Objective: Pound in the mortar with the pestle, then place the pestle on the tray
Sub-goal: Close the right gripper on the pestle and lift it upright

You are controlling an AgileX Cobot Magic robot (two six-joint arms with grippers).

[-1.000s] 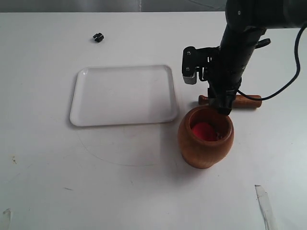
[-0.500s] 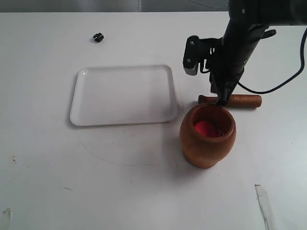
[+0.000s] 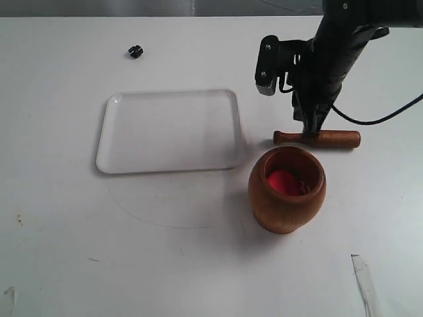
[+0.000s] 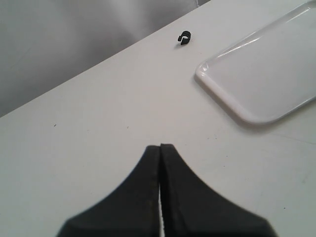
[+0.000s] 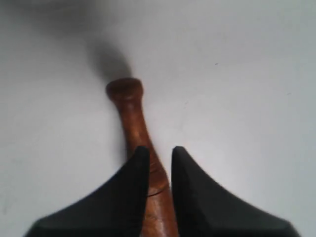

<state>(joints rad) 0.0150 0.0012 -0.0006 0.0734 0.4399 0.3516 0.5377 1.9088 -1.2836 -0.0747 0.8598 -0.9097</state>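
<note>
The brown wooden mortar (image 3: 287,198) stands at the front right of the table with a red ball (image 3: 283,181) inside. Just behind it the dark-brown pestle (image 3: 334,139) lies flat on the table, knobbed end toward the tray. My right gripper (image 3: 310,134) points down over the pestle's narrow part. In the right wrist view its narrowly open fingers are above the pestle (image 5: 129,111), gripper (image 5: 160,150). The white tray (image 3: 168,131) lies left of the mortar with nothing on it. My left gripper (image 4: 161,146) is shut on nothing, away from the tray (image 4: 266,79).
A small black clip-like object (image 3: 135,51) lies on the table behind the tray, also in the left wrist view as the black object (image 4: 183,37). A strip of clear tape (image 3: 365,281) sits near the front right corner.
My right gripper has moved from the mortar's far rim back to the pestle lying behind it. The mortar shifted very slightly.
</note>
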